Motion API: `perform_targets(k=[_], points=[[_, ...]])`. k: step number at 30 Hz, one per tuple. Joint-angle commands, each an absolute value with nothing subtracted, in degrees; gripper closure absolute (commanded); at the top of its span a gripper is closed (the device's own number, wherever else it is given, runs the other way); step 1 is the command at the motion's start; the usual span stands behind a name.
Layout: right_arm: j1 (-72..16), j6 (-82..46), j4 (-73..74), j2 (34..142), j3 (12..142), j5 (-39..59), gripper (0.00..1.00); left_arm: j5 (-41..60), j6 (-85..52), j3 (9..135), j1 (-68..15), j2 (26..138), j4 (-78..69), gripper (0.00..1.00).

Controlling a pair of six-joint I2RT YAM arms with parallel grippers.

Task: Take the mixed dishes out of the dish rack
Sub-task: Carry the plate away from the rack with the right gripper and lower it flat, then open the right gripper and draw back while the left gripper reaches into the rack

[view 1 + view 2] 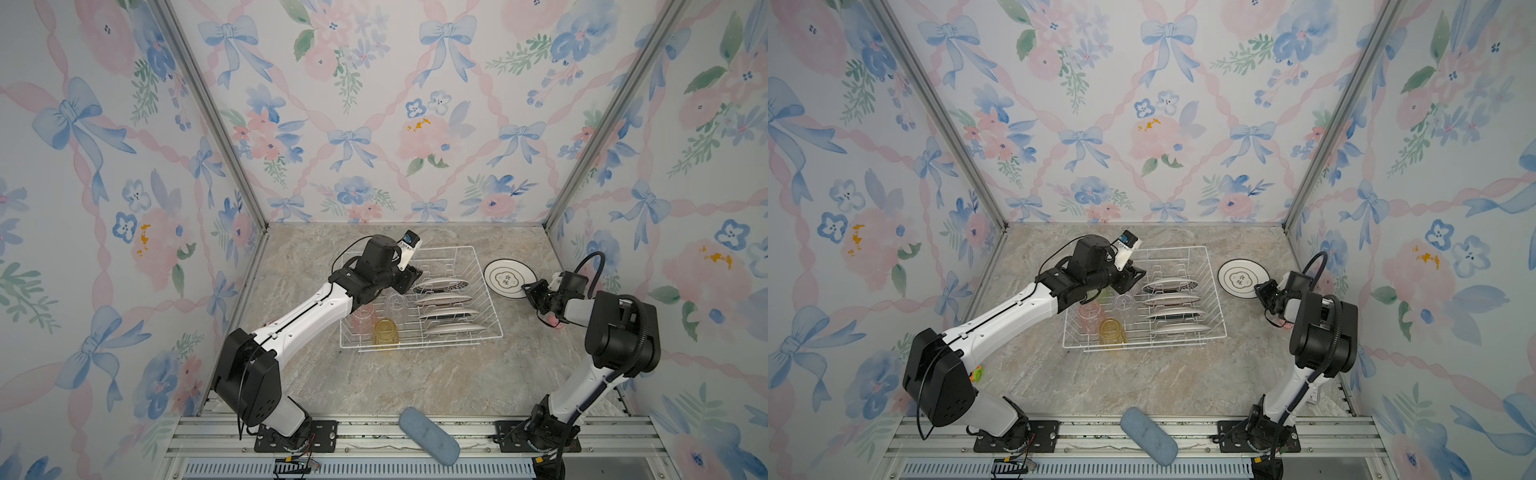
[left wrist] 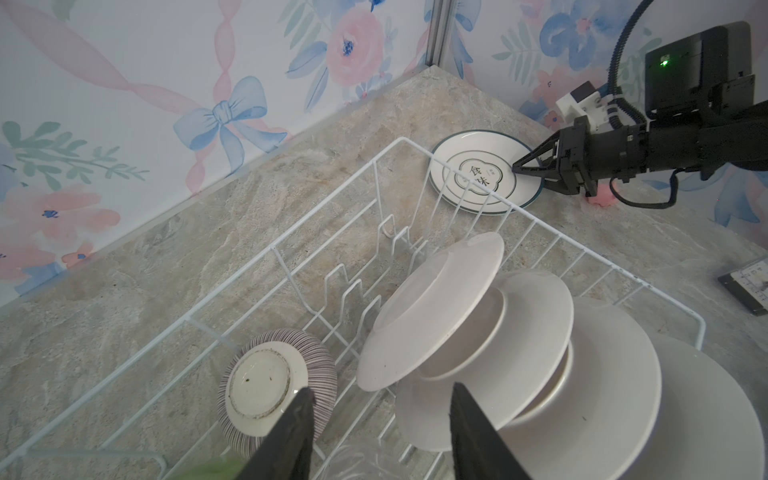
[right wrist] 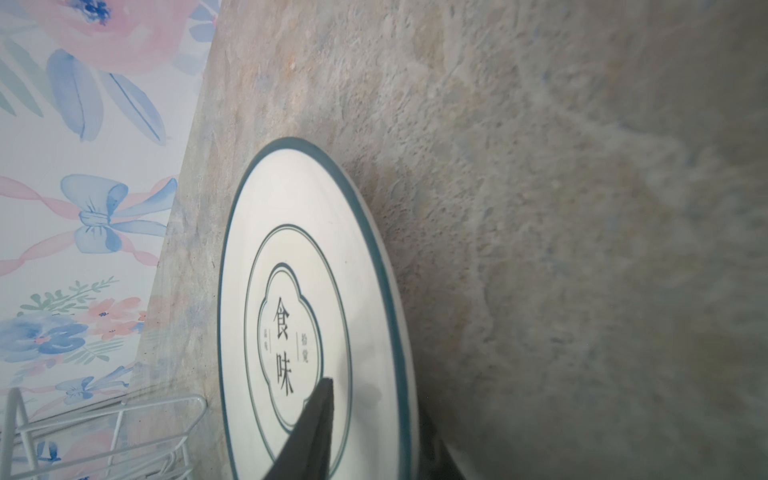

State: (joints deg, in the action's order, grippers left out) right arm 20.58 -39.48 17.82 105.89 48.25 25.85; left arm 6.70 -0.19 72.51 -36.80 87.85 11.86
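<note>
**Dish rack check: four plates in the slots, one on the table**

Dish rack (image 1: 453,266) sat mid-table on the marbled tabletop (image 1: 415,374). I counted four white plates (image 1: 448,313) standing on edge in its prong slots. In the left wrist view these plates (image 2: 436,316) overlapped one behind the next. The other half of the rack held a pink tumbler (image 1: 363,318), a yellow tumbler (image 1: 386,331) and a clear tumbler (image 1: 395,301). Pink and yellow stood side by side near the front wall, and the clear one was farther back. A striped ribbed bowl (image 2: 274,386) lay upside down, foot ring up, inside the rack beside the farthest plate. The left arm hid it from both top views.

A printed plate (image 1: 505,274) lay flat and face up on the tabletop outside the rack, just beside its far right corner.

I noted the left gripper (image 2: 380,390) over the rack, between the bowl and the nearest plate. Its fingers were spread and nothing was between them.

I found the right gripper (image 2: 515,168) at the printed plate's rim, on the side away from the rack. One finger (image 3: 316,424) lay over the plate's face and the other sat under the rim. I could not tell whether they pinched the plate or stood clear of it.

A small pink toy (image 2: 600,199) lay on the tabletop close behind the right gripper. A blue oblong pad (image 1: 428,436) lay across the front rail, well apart from the rack.
</note>
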Motion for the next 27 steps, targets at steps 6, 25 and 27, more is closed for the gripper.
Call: perform_targets(k=[6,25,27], points=[[19.31,-37.83,12.21,104.49,50.1,22.66,0.54,8.36,2.08,74.75,-37.27,89.44,11.77,0.5],[19.13,-29.83,-7.34,79.28,47.07,18.39,0.35,5.82,14.9,84.98,-42.64,97.51,22.82,0.47],[16.47,-27.2,-11.91,75.43,48.72,17.01,0.33,4.88,16.85,87.62,-43.21,99.46,24.98,0.46]])
